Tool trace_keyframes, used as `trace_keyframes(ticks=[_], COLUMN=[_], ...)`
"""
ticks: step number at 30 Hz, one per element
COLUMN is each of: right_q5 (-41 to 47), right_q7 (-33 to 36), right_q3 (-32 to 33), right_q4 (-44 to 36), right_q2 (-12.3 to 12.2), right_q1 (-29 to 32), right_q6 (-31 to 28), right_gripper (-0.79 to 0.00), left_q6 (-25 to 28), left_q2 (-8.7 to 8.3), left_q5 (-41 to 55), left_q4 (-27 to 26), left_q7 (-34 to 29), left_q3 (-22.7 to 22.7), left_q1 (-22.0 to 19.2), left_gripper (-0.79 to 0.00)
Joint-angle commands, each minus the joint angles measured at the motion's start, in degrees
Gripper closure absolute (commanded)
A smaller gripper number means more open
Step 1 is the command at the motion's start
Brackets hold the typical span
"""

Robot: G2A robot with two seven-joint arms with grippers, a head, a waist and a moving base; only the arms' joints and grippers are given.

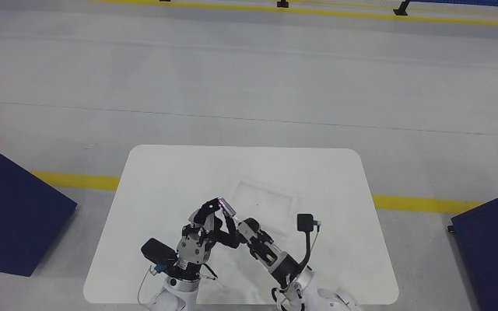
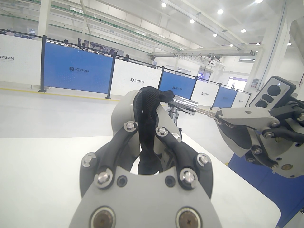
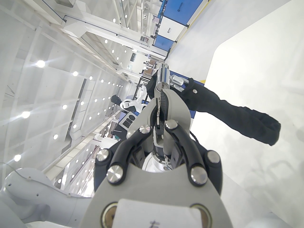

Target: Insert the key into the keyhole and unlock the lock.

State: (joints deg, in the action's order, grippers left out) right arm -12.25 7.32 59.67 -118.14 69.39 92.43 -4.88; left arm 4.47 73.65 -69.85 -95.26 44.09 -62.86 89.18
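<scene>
My left gripper point(image 2: 148, 105) is shut on a lock wrapped in black fabric point(image 2: 147, 119), held above the near part of the white table point(image 1: 311, 179). The lock's chrome body point(image 2: 184, 105) sticks out sideways toward my right gripper point(image 2: 219, 117). That gripper is shut on the key, whose thin metal shaft point(image 2: 205, 112) runs into the end of the chrome body. In the right wrist view the right gripper point(image 3: 162, 94) sits right against the lock's keyhole face point(image 3: 163, 85), and the black fabric strap point(image 3: 228, 112) hangs off to one side. From above, both grippers meet at the lock point(image 1: 225, 208).
A faint rectangular outline point(image 1: 261, 194) marks the table's middle. Dark blue barriers stand on the floor left point(image 1: 31, 218) and right point(image 1: 478, 233) of the table. A black remote-like box point(image 1: 305, 223) is mounted on the right arm.
</scene>
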Motion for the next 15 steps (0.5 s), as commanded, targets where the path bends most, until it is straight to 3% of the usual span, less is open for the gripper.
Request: trace_keyframes(ticks=[1, 7, 9, 11, 15], right_q5=[0.27, 1.01, 1.24, 1.31, 1.51], right_q7=[0.12, 0.46, 0.55, 0.54, 0.65], right_q3=[0.02, 0.16, 0.34, 0.57, 1.01], right_q4=[0.26, 0.94, 1.13, 1.25, 1.34], right_q2=[0.07, 0.24, 0.26, 0.27, 0.28], right_q1=[-0.28, -0.71, -0.66, -0.58, -0.29], right_q6=[0.23, 0.20, 0.09, -0.18, -0.64], right_gripper=[0.000, 0.000, -0.332, -0.360, -0.545], left_q6=[0.06, 0.40, 0.34, 0.38, 0.47], left_q2=[0.06, 0.22, 0.29, 0.35, 0.47], left_q5=[-0.07, -0.09, -0.01, 0.01, -0.04], left_q4=[-0.03, -0.09, -0.08, -0.06, 0.00], left_q7=[-0.04, -0.19, -0.25, -0.35, -0.44], left_q3=[-0.08, -0.25, -0.32, -0.36, -0.45], left_q1=[0.05, 0.19, 0.23, 0.26, 0.25], left_gripper=[0.000, 0.000, 0.000, 0.000, 0.000])
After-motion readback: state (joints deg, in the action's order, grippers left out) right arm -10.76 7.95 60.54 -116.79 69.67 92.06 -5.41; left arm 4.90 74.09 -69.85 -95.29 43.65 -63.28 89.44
